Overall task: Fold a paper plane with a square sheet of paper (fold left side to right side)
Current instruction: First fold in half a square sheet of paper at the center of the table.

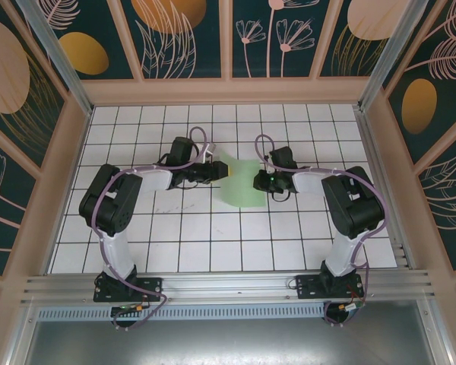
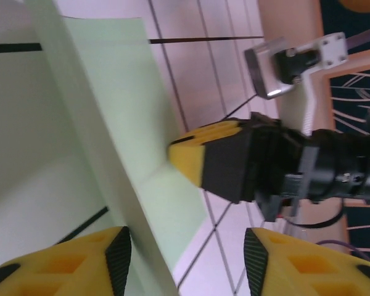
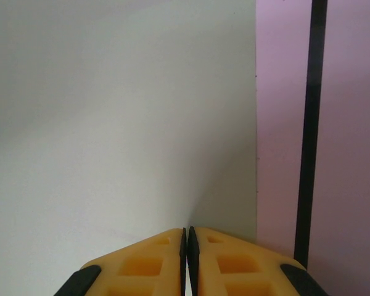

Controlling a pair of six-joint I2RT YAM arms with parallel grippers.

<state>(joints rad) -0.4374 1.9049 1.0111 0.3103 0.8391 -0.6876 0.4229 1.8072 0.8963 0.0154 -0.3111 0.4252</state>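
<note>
**Two grippers meet at the green sheet, one apart and one closed**

From the top external camera I see both arms reaching in toward the middle of the white tiled table (image 1: 213, 243). The pale-green sheet of paper (image 1: 239, 186) lies between them. The left gripper (image 1: 213, 171) is at its left edge and the right gripper (image 1: 260, 182) at its right edge. At this size I cannot tell how either pair of fingers stands.

On the left wrist camera, the left gripper (image 2: 185, 265) has its yellow fingers (image 2: 61, 268) clearly apart and clamped on nothing. The sheet of paper (image 2: 111, 92) is partly raised off the tiles, and one long edge or fold runs down between the two fingers. Across the sheet, the right gripper (image 2: 191, 154) has its yellow tip touching the paper.

On the right wrist camera, the right gripper (image 3: 186, 246) has its fingers pressed together, tips against the sheet of paper (image 3: 111, 123). I cannot tell whether any paper is nipped between them. Beside the sheet's straight right edge is bare tile with a black grid line (image 3: 311, 123).
</note>
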